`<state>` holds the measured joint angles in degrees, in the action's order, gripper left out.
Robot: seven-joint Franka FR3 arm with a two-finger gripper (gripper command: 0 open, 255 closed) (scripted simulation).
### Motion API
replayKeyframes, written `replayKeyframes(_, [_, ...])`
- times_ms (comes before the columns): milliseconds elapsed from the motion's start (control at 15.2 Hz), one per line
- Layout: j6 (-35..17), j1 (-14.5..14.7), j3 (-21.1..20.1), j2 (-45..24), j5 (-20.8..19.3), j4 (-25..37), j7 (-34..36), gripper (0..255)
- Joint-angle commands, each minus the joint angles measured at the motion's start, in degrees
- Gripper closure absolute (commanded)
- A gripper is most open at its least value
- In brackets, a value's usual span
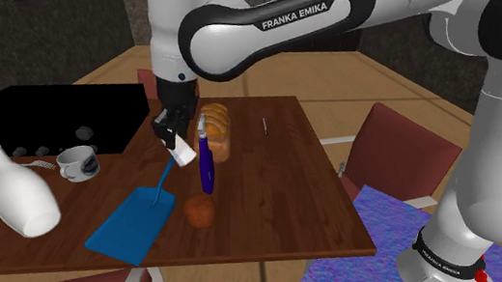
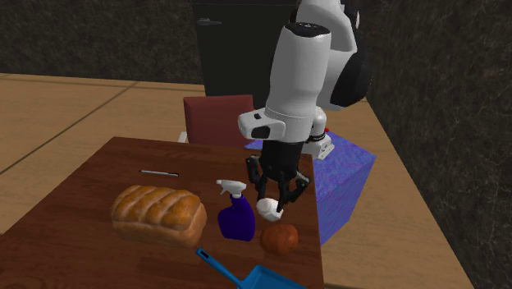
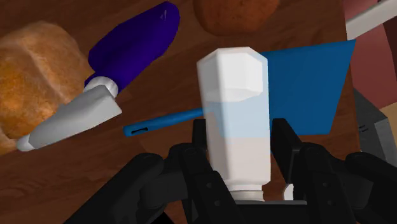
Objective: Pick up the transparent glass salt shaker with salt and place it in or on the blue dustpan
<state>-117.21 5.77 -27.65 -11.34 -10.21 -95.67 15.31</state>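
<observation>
The salt shaker [image 3: 234, 114] is a clear, pale faceted jar part full of white salt, and my gripper [image 3: 239, 143] is shut on it, one black finger [image 3: 198, 135] on each side. It hangs tilted in the air above the table in the shoulder view, shaker [image 1: 184, 154] below the gripper [image 1: 174, 139]. The blue dustpan [image 1: 130, 226] lies flat near the table's front edge, its thin handle [image 1: 163, 179] running up under the shaker. In the second exterior view the shaker [image 2: 268, 208] hangs from the gripper [image 2: 276, 197], with the dustpan [image 2: 264, 280] at the bottom edge.
A dark blue spray bottle [image 1: 205, 162] stands right beside the shaker, with a bread loaf [image 1: 218, 129] behind it and a round brown-orange fruit [image 1: 200, 211] next to the dustpan. A white vase [image 1: 18, 193], a mug [image 1: 78, 164] and a black box [image 1: 42, 118] occupy the shoulder view's left. Red chairs [image 1: 399, 157] surround the wooden table [image 1: 285, 199].
</observation>
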Motion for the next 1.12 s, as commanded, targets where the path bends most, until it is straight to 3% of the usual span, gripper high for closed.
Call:
replayKeyframes(0, [2.3,1.6,0.0,-4.9,-2.5,6.6,1.4,255])
replayKeyframes(198, [6.8,5.2,0.7,-13.7,-6.2,19.0,2.7,255])
replayKeyframes(396, [13.3,10.3,2.0,-24.2,-9.5,35.7,2.7,255])
replayKeyframes(1056, [5.0,8.6,2.3,-23.3,-9.7,26.3,4.0,255])
